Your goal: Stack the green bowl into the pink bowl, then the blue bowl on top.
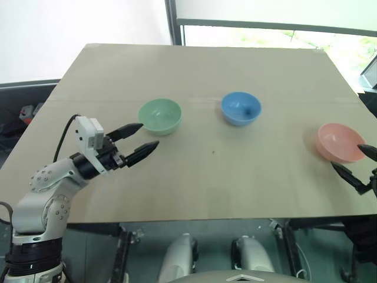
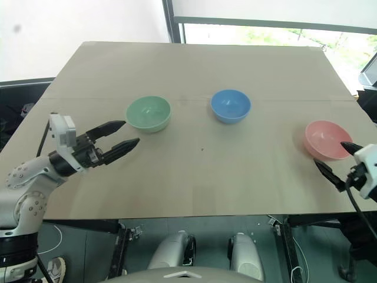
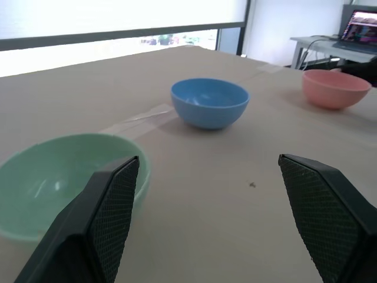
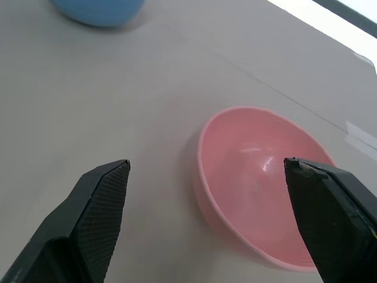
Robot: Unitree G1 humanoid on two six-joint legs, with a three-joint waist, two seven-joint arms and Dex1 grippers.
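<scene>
The green bowl (image 1: 159, 115) stands left of centre on the tan table (image 1: 194, 171), the blue bowl (image 1: 241, 108) in the middle, the pink bowl (image 1: 340, 142) near the right edge. All three are upright, apart and empty. My left gripper (image 1: 141, 137) is open just in front of and left of the green bowl, one fingertip close to its rim, nothing between the fingers. My right gripper (image 2: 337, 158) is open at the table's right edge, straddling the near side of the pink bowl (image 4: 262, 181) without touching it.
A taped seam (image 1: 200, 101) crosses the tabletop behind the bowls. A window frame (image 1: 259, 25) runs past the far edge. A desk with a lit screen (image 3: 359, 26) stands off to the right.
</scene>
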